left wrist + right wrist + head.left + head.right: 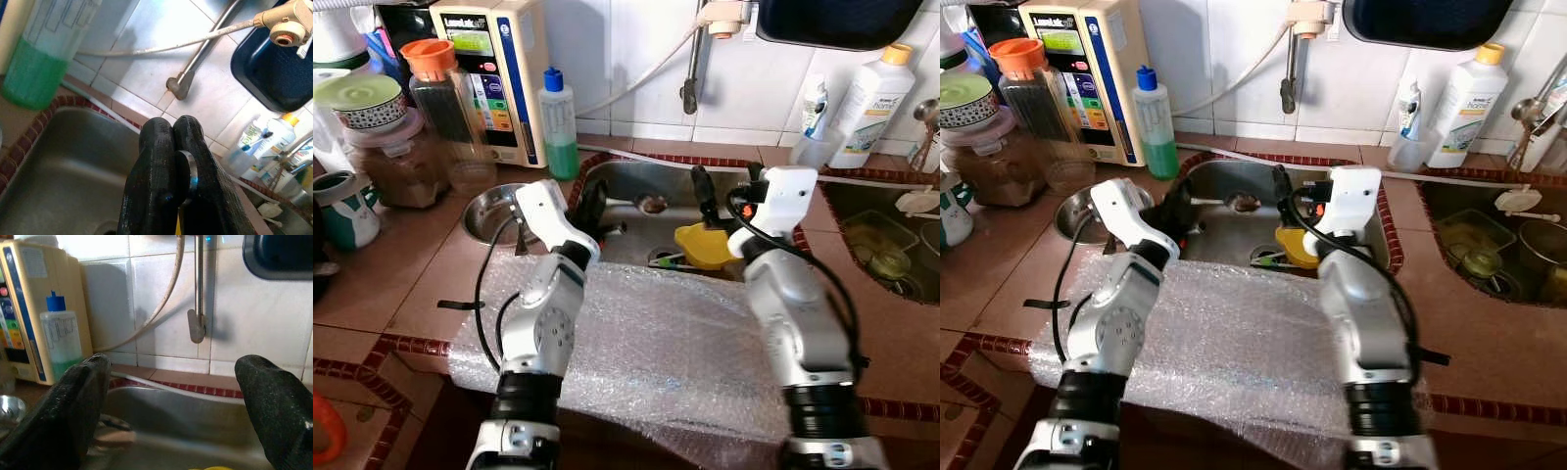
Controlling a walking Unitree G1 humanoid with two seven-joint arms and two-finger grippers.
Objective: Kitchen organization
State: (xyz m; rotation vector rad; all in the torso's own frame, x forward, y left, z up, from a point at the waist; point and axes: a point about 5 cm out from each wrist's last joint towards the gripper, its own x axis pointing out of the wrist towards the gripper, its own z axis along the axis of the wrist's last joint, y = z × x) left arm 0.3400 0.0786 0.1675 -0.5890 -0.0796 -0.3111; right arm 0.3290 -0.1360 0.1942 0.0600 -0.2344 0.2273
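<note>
A crinkled sheet of clear bubble wrap (656, 343) lies nearest, spread over the reddish-brown tiled counter (401, 284) and drooping off its front edge, with both silver arms reaching across it toward the stainless-steel sink basin (636, 191). The left gripper (168, 134) hangs over the basin's rim at about 9 o'clock, its two black fingers pressed together with a thin metal ring-like edge showing between them; what that is cannot be told. The right gripper (173, 382) sits over the basin toward 3 o'clock, its fingers (73, 401) spread wide apart and holding nothing. Just beside it, inside the basin, rests a yellow plastic scoop-shaped object (703, 245) near the drain. At 9 o'clock of the sink a small round steel bowl (489, 211) stands on the counter. Farther back, at 11 o'clock, stands a clear bottle of green liquid with a blue cap (558, 122), and at 12 o'clock a grey metal tap spout (691, 73) hangs against the white wall tiles (607, 59).
</note>
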